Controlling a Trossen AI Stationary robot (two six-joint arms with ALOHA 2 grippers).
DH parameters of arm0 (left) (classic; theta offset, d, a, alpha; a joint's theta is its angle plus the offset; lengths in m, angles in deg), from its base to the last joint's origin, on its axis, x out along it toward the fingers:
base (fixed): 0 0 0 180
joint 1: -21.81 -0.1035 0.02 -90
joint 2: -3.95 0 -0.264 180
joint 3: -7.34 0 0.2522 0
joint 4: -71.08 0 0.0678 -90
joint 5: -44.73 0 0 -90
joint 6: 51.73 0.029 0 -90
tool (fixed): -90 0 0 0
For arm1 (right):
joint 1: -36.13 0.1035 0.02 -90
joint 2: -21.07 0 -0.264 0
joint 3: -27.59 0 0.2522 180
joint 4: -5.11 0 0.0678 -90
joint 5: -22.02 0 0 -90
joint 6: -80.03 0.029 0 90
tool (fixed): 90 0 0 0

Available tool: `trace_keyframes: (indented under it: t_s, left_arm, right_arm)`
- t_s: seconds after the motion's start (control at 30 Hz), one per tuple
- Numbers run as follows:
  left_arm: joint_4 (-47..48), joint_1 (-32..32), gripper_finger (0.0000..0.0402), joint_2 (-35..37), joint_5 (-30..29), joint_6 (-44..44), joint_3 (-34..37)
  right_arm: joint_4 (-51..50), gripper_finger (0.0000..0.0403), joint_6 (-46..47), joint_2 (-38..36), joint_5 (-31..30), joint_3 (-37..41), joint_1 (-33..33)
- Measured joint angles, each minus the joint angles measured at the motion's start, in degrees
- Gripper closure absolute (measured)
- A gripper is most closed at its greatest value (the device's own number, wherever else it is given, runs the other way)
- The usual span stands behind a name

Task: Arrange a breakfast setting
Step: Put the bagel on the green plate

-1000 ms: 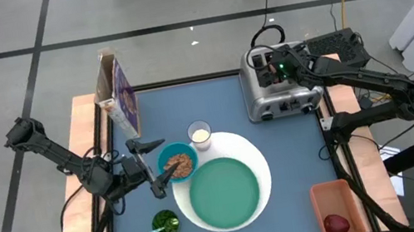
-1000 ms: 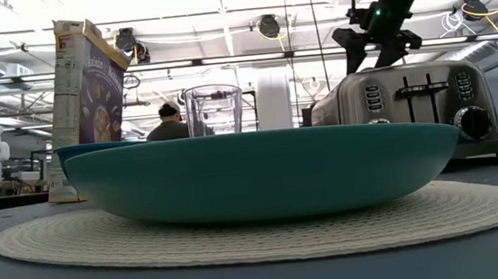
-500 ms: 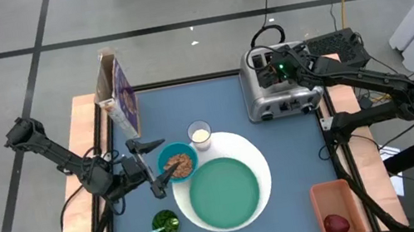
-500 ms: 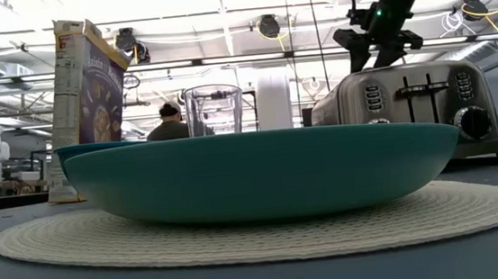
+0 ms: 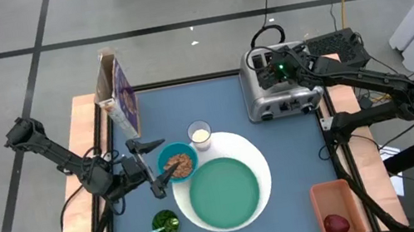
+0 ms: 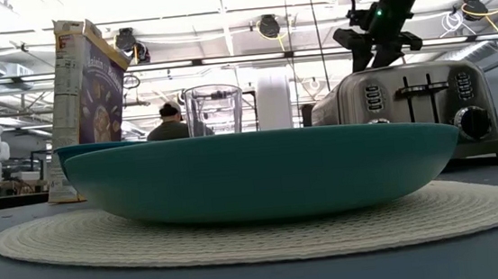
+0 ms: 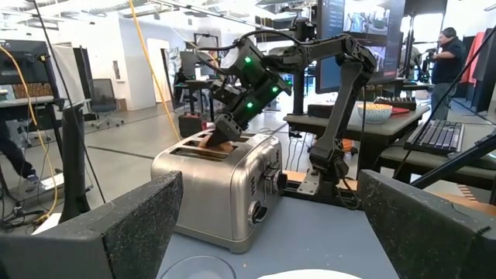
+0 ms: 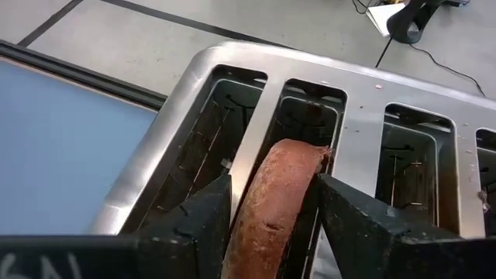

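One brown bagel point(image 8: 291, 159) half upright in a slot of the toaster point(image 5: 279, 91), at the far right corner of the table, not yet on the setting. Already laid at table centre: teal plate point(image 5: 224, 191) on larger white placemat point(image 5: 258, 158); small teal bowl point(image 5: 165, 155) touching the white placemat's left rim, brown cereal inside; glass of milk point(image 5: 199, 135) just behind the bowl. Purple cereal box point(image 5: 125, 103) upright at the far left edge, flap open. Red apple point(image 5: 337, 223) off to the near right in an orange bin point(image 5: 322, 196), apart from the plate. Spoon not made out with certainty; only a green item near the front left. Judged roughly half done: bagel and apple left to bring over, spoon placement unconfirmed. Right gripper point(image 8: 275, 190) down over the toaster, fingers point(image 8: 209, 217) partway closed on either side of the bagel, still closing, so not yet a grasp. Left gripper point(image 5: 151, 167) raised beside the bowl on its left, fingers spread wide, nothing between them, waiting.
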Motion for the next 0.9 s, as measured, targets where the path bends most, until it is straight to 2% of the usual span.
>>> trace_keyframes:
  t_s: [0.63,0.9]
  left_arm:
    - [0.0,0.0,0.0009,0.0,0.0,0.0,0.0]
    - [0.0,0.0,0.0009,0.0,0.0,0.0,0.0]
  right_arm:
    - [-0.6,0.0317,0.1,0.0,-0.2,0.0,0.0]
    - [-0.1,0.0327,0.0,-0.1,-0.2,0.1,0.0]
